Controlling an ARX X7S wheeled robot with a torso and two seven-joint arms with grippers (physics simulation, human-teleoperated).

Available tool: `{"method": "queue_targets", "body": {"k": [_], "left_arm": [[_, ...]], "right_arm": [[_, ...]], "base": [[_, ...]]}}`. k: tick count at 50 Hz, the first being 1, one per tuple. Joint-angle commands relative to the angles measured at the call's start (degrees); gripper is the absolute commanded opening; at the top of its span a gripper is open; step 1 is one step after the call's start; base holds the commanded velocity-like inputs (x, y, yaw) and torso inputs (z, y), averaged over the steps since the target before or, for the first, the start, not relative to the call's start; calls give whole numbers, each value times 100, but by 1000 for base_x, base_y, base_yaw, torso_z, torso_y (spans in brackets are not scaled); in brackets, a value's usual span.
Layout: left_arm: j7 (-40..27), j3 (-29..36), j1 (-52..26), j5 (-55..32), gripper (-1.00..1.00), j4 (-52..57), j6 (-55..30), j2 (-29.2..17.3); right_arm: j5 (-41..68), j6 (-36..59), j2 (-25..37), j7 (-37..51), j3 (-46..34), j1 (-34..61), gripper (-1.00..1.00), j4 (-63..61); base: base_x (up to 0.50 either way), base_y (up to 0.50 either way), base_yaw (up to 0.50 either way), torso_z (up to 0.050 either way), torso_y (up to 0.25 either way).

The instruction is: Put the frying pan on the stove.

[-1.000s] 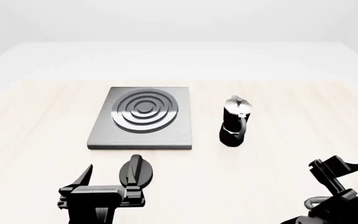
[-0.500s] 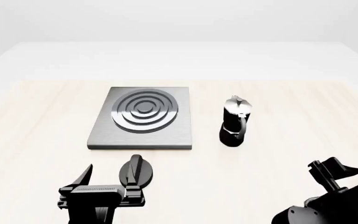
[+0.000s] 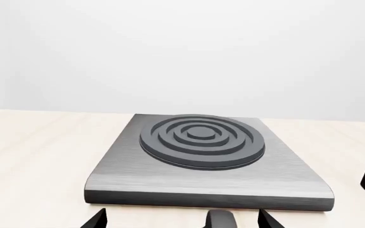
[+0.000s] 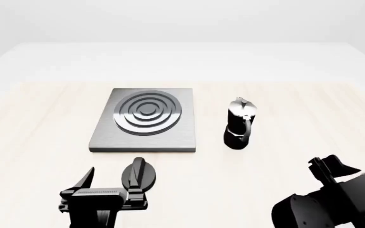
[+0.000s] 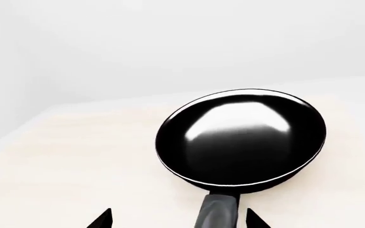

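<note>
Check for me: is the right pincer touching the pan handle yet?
Apart. In the right wrist view, the two fingertips stand wide on either side of the pan handle, with bare table between each tip and the handle; the right pincer is open.

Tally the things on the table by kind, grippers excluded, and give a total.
Frying pan: 1
Stove: 1
Moka pot: 1
Knob: 1
Total: 4

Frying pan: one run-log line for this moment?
pan: on table, ungrasped | right gripper: open, handle between fingers | stove: bare | left gripper: open
</note>
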Motion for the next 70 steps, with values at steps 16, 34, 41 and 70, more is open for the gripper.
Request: {"method": "queue_targets", "body": {"k": [16,34,41,70], "left_arm": [[-28,36,-25,-118,100,-13,22,-57],[-73,89,-19,-134,100,-1,25,-89],[-81,90,-31,-163,100,-9,33,-103],[-157,127,-13,-218,100,37,49,-165]], "right_arm": [[-15,-318,-27,673,-176,870,100,1046],[82,-285,138,818,-167,848,100,1224],[67,-224,198,857,-179,883,100,1371],[620,-161,322,561,107,922,100,1839]], "base": [[0,0,0,0,0],[0,0,0,0,0],[0,0,0,0,0],[0,0,0,0,0]]}}
